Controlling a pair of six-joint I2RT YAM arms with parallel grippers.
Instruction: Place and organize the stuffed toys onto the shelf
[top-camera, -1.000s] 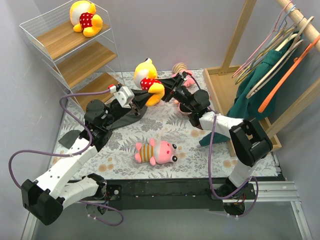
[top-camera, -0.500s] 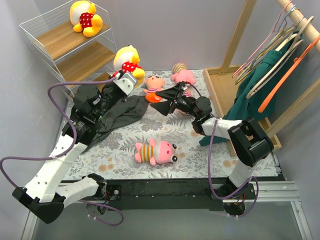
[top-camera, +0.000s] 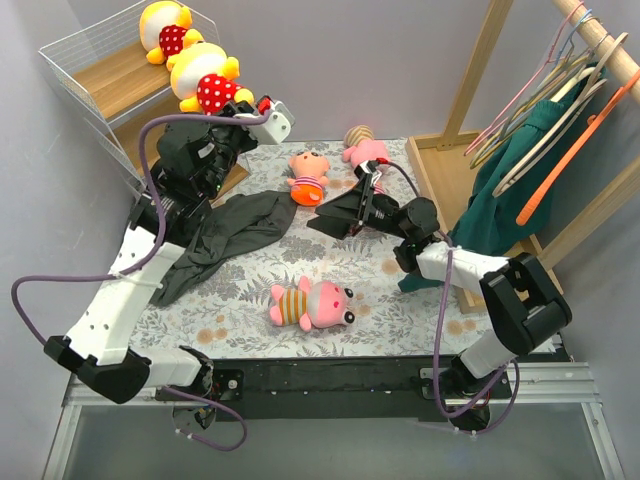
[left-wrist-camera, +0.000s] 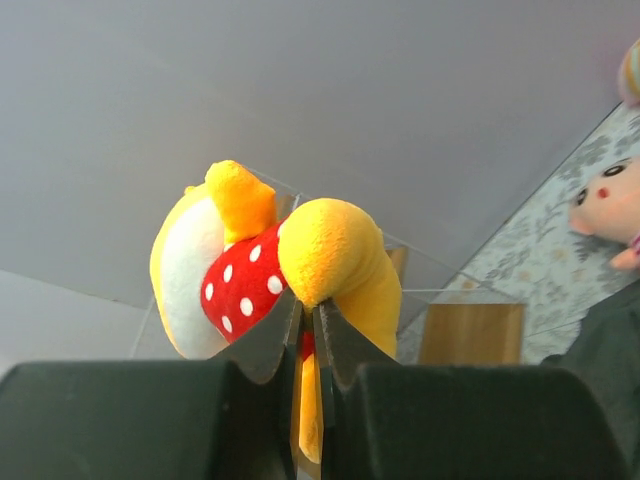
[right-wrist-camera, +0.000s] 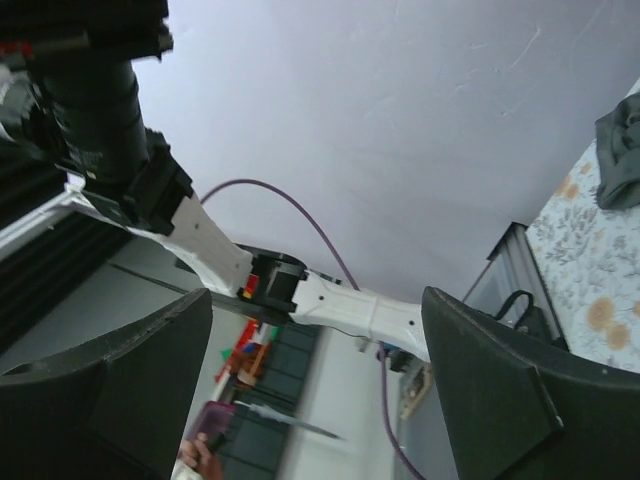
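Note:
My left gripper (top-camera: 228, 102) is shut on a leg of a yellow bear in a red dotted shirt (top-camera: 205, 85) and holds it in the air at the front of the white wire shelf (top-camera: 75, 50), near the top board. In the left wrist view my left gripper (left-wrist-camera: 308, 300) pinches that bear (left-wrist-camera: 250, 270). A second yellow bear (top-camera: 165, 30) sits on the top board. A peach-orange doll (top-camera: 308, 175), a pink toy (top-camera: 365, 148) and a pink pig in a striped shirt (top-camera: 312, 303) lie on the mat. My right gripper (top-camera: 322, 218) is open and empty, just right of the doll.
A dark grey cloth (top-camera: 225, 235) lies on the flowered mat (top-camera: 400, 310) under my left arm. A wooden clothes rack (top-camera: 560, 120) with hangers and a green garment stands at the right. The right wrist view shows my left arm (right-wrist-camera: 340, 300) between its open fingers (right-wrist-camera: 110, 380).
My left arm has taken the yellow bear from my right gripper, up and left to the shelf's top level. My right gripper has drawn back toward the front of the mat.

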